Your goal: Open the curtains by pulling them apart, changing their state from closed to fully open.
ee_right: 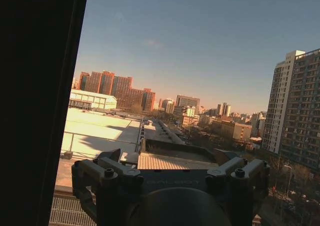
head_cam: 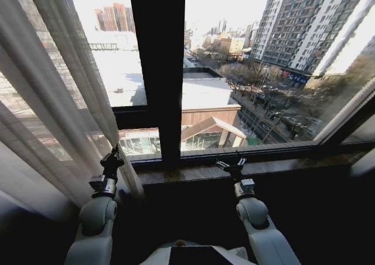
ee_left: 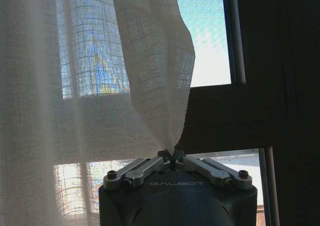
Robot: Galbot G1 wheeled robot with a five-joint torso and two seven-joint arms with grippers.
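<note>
**A:** How far along is it?

**B:** Mostly done, I'd say. The curtains [head_cam: 53, 95] are bunched at the robot's left, and most of the glass is bare. The left gripper [ee_left: 172, 156] is pinching the panel's edge fold.

**A:** And the other arm?

**B:** The right gripper [head_cam: 232, 163] hangs spread by the window sill [head_cam: 293, 164], holding nothing. Probably one more tug leftward.

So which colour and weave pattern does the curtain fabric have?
The curtain is sheer white with a fine grid-like weave, clearest in the left wrist view.
</note>
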